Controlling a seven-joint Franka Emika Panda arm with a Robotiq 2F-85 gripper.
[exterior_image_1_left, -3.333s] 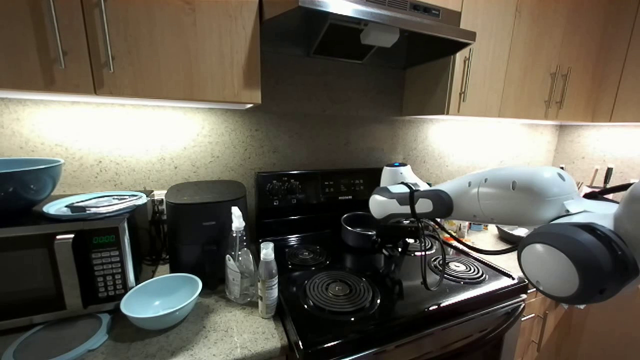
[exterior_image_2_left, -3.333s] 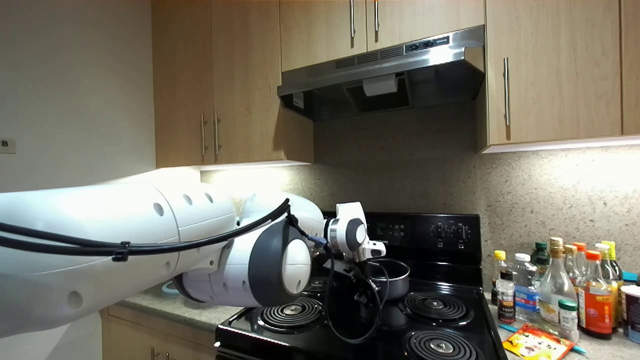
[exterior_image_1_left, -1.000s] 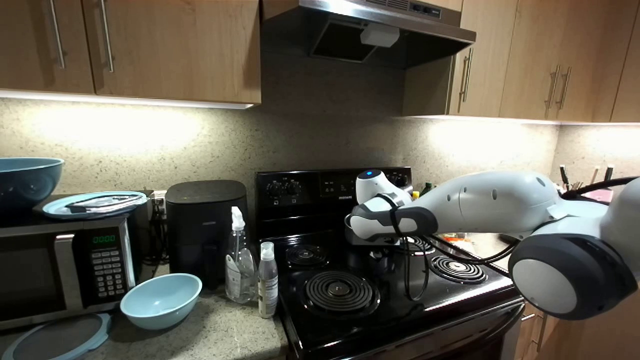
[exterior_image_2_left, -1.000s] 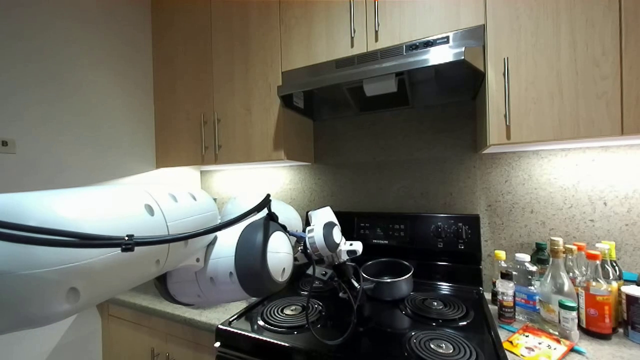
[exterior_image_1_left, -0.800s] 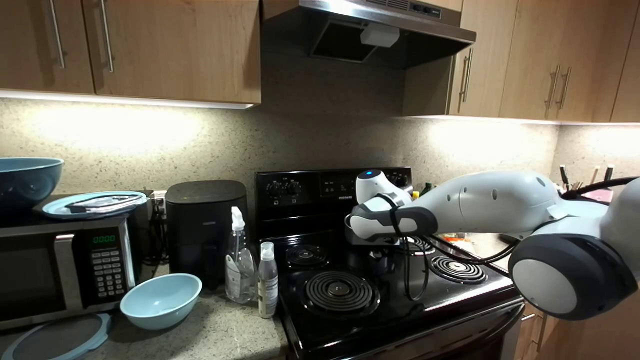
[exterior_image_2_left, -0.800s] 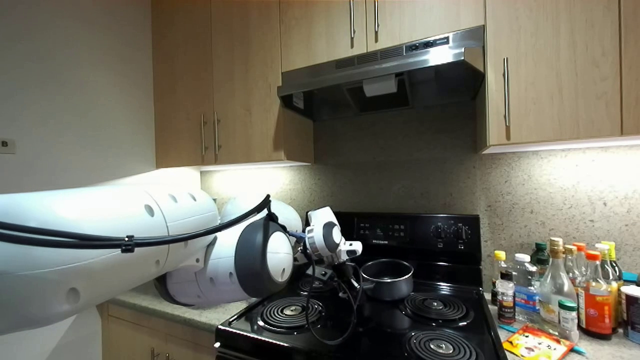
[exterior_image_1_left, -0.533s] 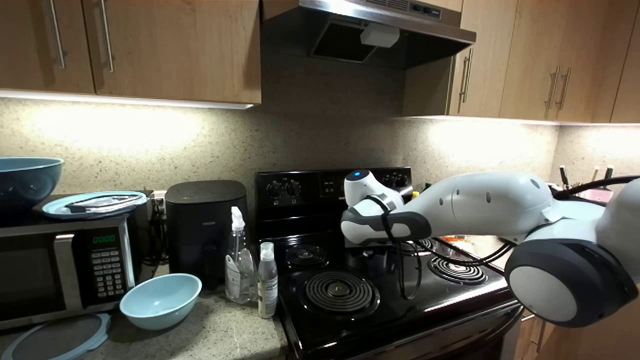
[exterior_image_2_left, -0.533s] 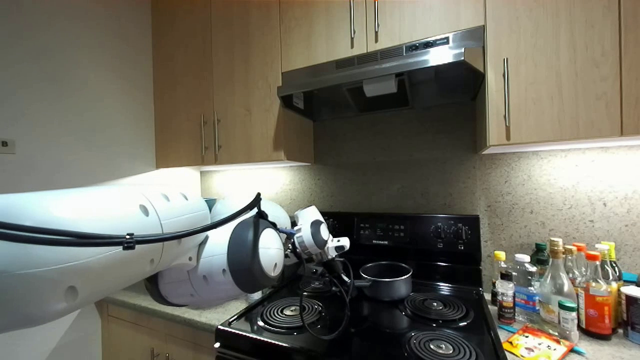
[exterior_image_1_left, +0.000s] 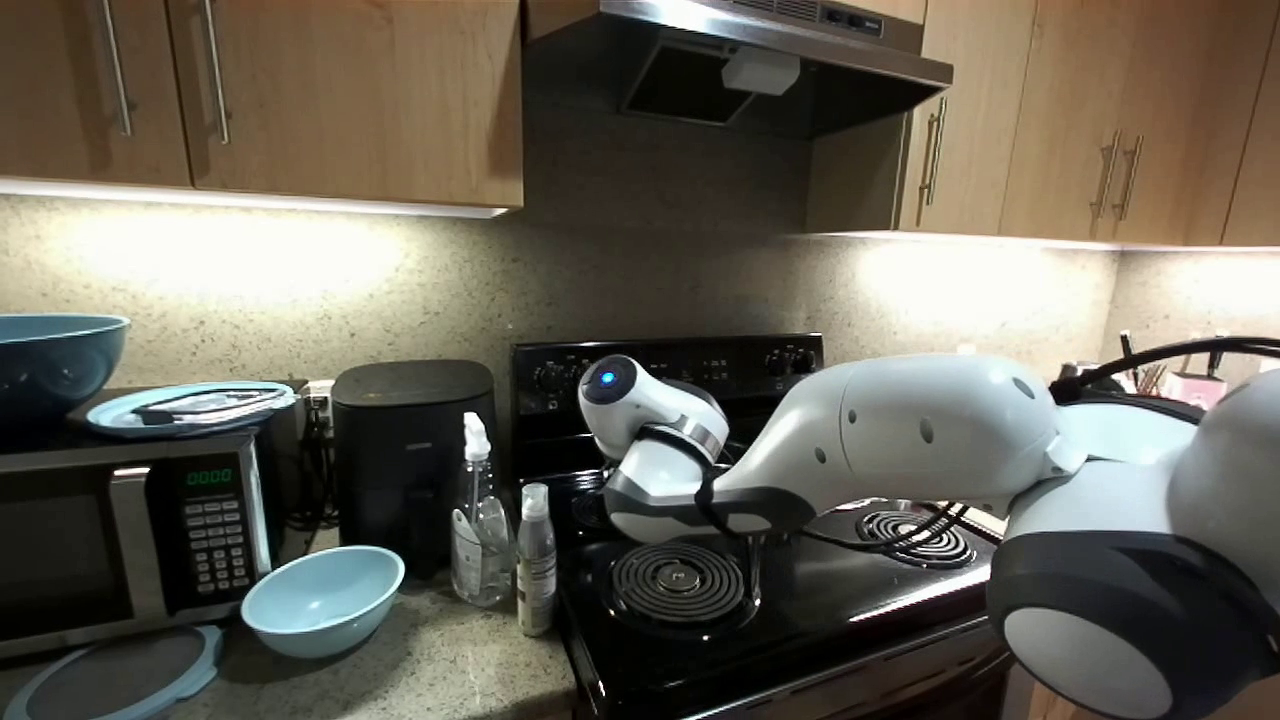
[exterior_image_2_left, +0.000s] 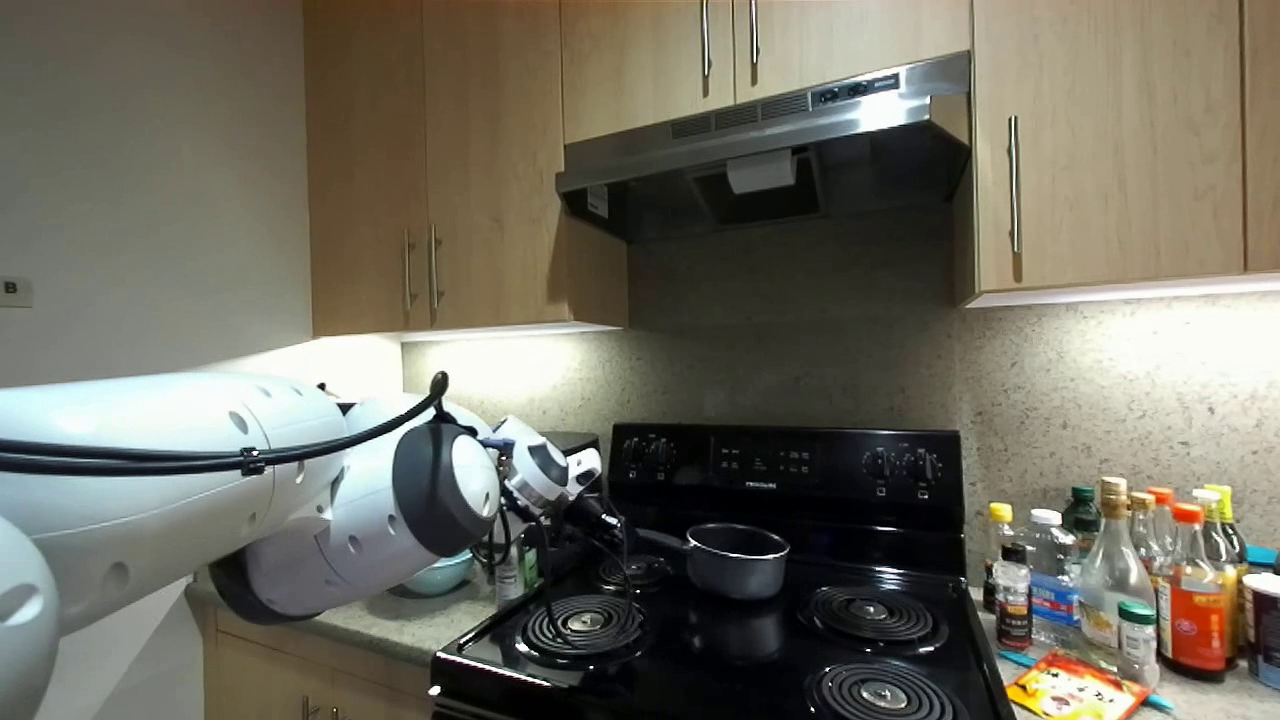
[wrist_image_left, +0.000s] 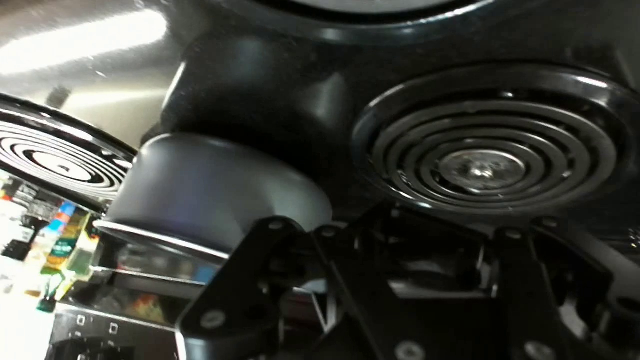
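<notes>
the gripper (exterior_image_2_left: 612, 522) is closed up on the handle (exterior_image_2_left: 660, 539) of a saucepan (exterior_image_2_left: 738, 568), pinching its outer end, though dark linkages (wrist_image_left: 355, 292) hide the exact contact in the wrist view. the saucepan is level, between a rear coil burner (exterior_image_2_left: 640, 572) and another coil (exterior_image_2_left: 872, 612); whether its base touches the cooktop (exterior_image_2_left: 740, 685) i cannot tell. a broad stretch of cooktop lies between saucepan and front edge, the backguard (exterior_image_2_left: 840, 465) rises behind, and the range hood (exterior_image_2_left: 700, 160) hangs well above. a spray bottle (exterior_image_1_left: 483, 555) and a slim bottle (exterior_image_1_left: 537, 570) stand just off a side edge; condiment bottles (exterior_image_2_left: 1192, 600) crowd past the opposite edge. the saucepan is round, its wall smooth dull grey under a thin bright rim. the cooktop is glossy black and mirroring, the coils ridged rings, the backsplash (exterior_image_2_left: 1060, 400) speckled like stone.
</notes>
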